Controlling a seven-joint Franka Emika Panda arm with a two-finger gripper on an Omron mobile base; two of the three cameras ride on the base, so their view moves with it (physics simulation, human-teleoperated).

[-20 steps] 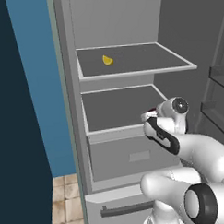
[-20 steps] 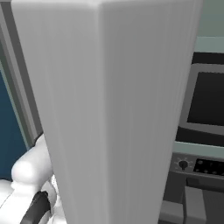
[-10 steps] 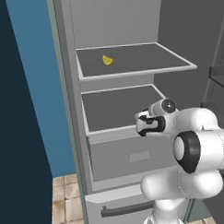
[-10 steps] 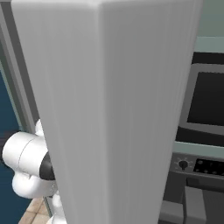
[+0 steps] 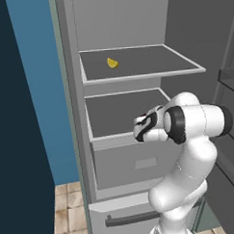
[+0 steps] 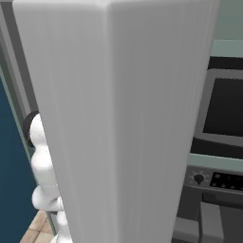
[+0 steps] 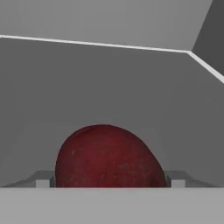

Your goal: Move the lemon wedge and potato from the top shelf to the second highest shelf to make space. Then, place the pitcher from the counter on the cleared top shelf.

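Nearest the hand camera, the potato (image 7: 108, 156) sits between the two finger tips of the end effector (image 7: 109, 181), which stand wide apart, one at each flank of the dark red body. Whether they press on it or merely bracket it cannot be told, nor whether it already rests on the panel beneath.

In the left base view the end effector (image 5: 144, 127) is at the front right of the second highest shelf (image 5: 126, 112), just above its thick pale band. Over the last second the arm has swung its wrist and elbow round from below the shelf's right edge, so that the hand now points in over the panel. This suggests the potato transfer is at its set-down stage.

Farther back and higher, the lemon wedge (image 5: 112, 63) lies on the top shelf (image 5: 140, 62), toward its left, about midway between front and back, where it was a second ago. It probably comes next, before the pitcher can be brought.
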